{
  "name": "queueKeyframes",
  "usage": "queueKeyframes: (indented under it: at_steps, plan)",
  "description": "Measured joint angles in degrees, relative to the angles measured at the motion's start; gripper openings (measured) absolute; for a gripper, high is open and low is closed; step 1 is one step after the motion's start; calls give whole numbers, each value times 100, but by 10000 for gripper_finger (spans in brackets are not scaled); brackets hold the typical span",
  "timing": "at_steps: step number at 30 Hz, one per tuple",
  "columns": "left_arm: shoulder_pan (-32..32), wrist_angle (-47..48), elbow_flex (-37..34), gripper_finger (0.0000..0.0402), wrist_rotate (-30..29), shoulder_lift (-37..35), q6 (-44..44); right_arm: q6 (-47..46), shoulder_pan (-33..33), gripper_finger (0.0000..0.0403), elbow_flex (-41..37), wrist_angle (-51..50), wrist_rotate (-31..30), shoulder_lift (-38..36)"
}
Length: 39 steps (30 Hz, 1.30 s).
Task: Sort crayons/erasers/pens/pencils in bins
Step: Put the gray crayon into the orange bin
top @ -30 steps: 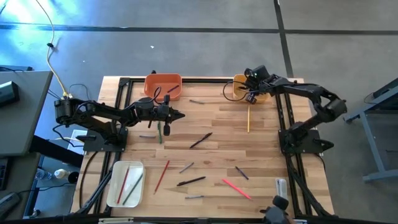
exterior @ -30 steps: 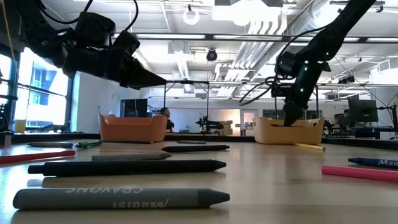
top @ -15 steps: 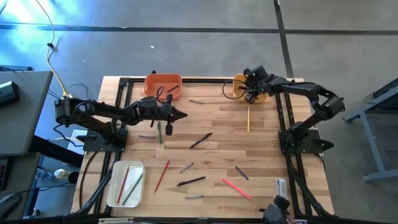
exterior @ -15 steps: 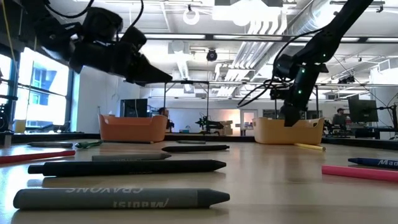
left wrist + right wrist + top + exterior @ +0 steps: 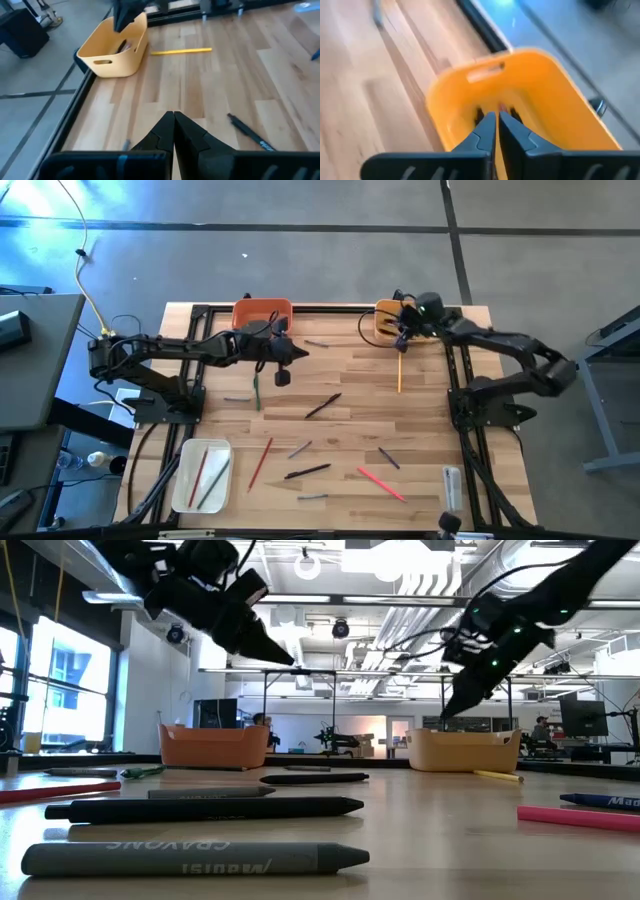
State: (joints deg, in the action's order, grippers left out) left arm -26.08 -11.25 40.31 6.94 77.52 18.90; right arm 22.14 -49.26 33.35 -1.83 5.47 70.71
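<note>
**Both claws empty above the tabletop's far edge**

The wooden tabletop [image 5: 420, 430] carries everything. The left arm reaches from the left side towards the orange bin [image 5: 262, 317] at the far edge; the right arm reaches from the right side to the yellow-orange bin [image 5: 388, 320], also at the far edge.

The white bin [image 5: 187, 478] sits at the near left corner with a red pencil [image 5: 199, 473] and a green pencil [image 5: 213, 483] lying inside it.

The left claw [image 5: 291, 355] hangs in the air just beside the orange bin, its fingers pressed together and holding nothing. The right claw [image 5: 401, 340] hovers over the inside of the yellow-orange bin, fingers all but pressed together, nothing between them; the right wrist view shows a few small things lying in that bin, too blurred to name.

Loose on the tabletop: a yellow pencil [image 5: 399, 371] just in front of the yellow-orange bin, a green pencil [image 5: 255, 390] near the left claw, a red pencil [image 5: 260, 462] beside the white bin, a pink stick [image 5: 380, 483] near the front edge. Two black pens, one at mid-table [image 5: 322, 405] and one nearer the front [image 5: 307, 471], lie well apart from all bins. Grey crayons [image 5: 195, 859] lie scattered between them.
</note>
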Motion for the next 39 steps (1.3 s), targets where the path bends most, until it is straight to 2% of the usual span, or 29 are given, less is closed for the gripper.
queueKeyframes:
  at_steps: [7,15,25,33,39]
  plan:
    - [-118,461,728,0,-13,602,115,-531,661,4,-1137,1561,234,-1380]
    - [-232,1322,1732,0,-6,1656,640,-1074,1642,1,-1500,1709,236,-2221]
    - [-660,3471,3172,0,113,2619,1493,-1175,2566,0,-1850,1910,-258,-2307]
    - [-865,4038,3985,2,49,3509,2003,-1119,2882,0,-2036,2182,-354,-2305]
    - [-919,4278,4288,41,153,3830,2042,-1068,2981,0,-2036,2252,-354,-2303]
